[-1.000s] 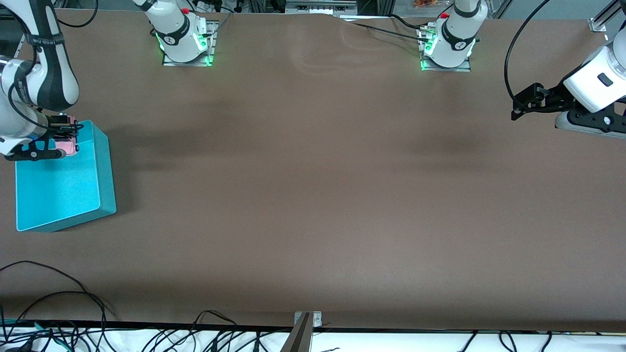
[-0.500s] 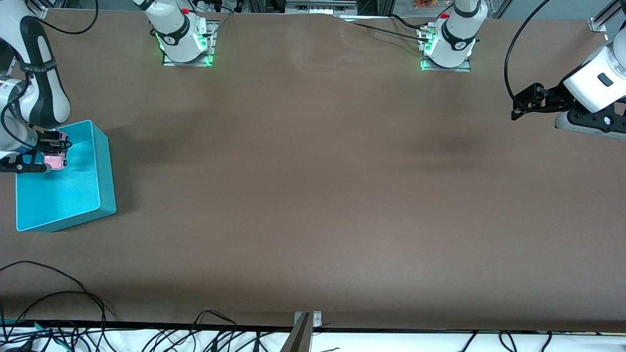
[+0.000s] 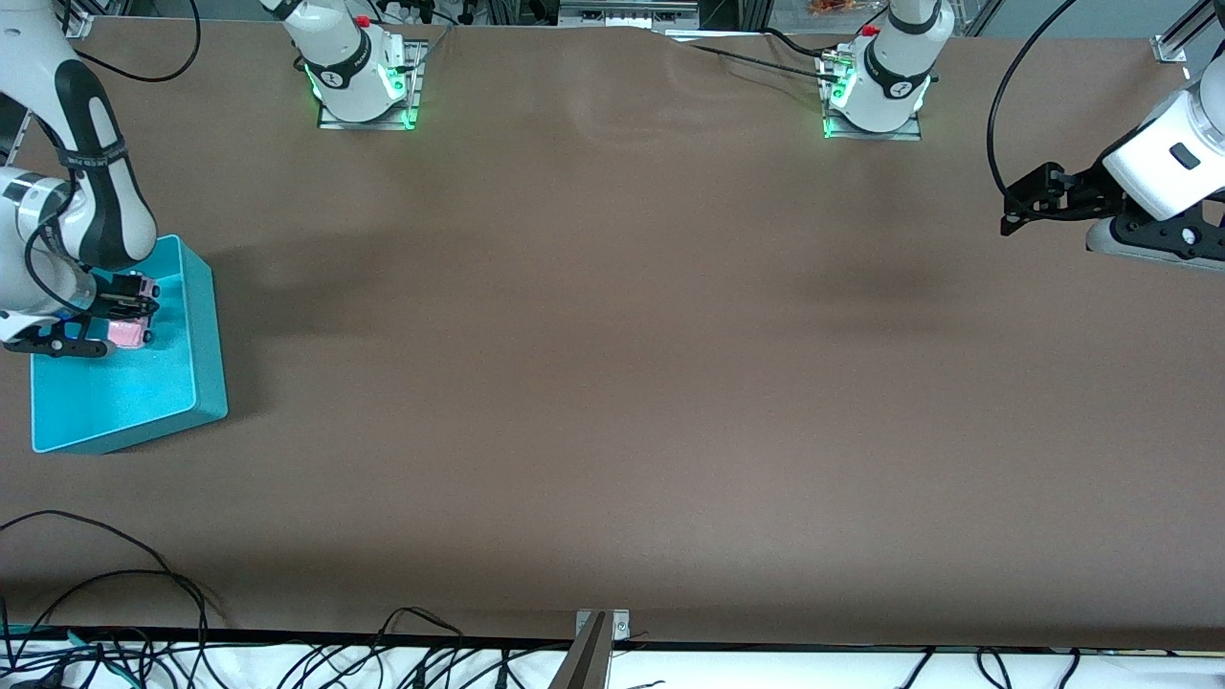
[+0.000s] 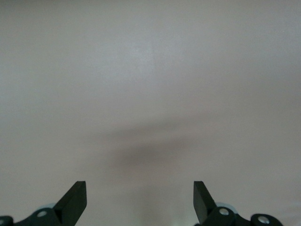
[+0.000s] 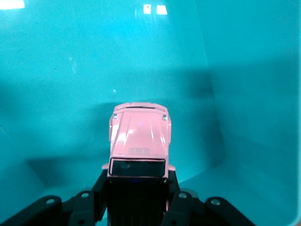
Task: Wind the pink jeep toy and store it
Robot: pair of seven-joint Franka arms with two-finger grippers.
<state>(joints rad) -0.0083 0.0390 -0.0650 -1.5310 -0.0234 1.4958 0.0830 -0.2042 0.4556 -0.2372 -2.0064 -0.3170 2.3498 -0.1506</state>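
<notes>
The pink jeep toy [image 3: 127, 331] [image 5: 141, 136] hangs inside the turquoise bin [image 3: 206, 335] at the right arm's end of the table. My right gripper [image 3: 122, 311] [image 5: 136, 188] is shut on the jeep's black rear, one finger on each side, pink hood pointing level toward the front camera. Whether its wheels touch the floor is hidden. My left gripper [image 3: 1024, 203] [image 4: 139, 200] waits open, with nothing between its fingers, over bare table at the left arm's end.
The bin's walls [image 5: 254, 94] rise close around the jeep. Both arm bases [image 3: 364, 81] [image 3: 876, 96] stand along the table's back edge. Loose black cables [image 3: 115, 612] lie along the edge nearest the front camera.
My right gripper has carried the jeep lower into the bin, shifting first toward the table's end and then back a little. The left arm has not moved.
</notes>
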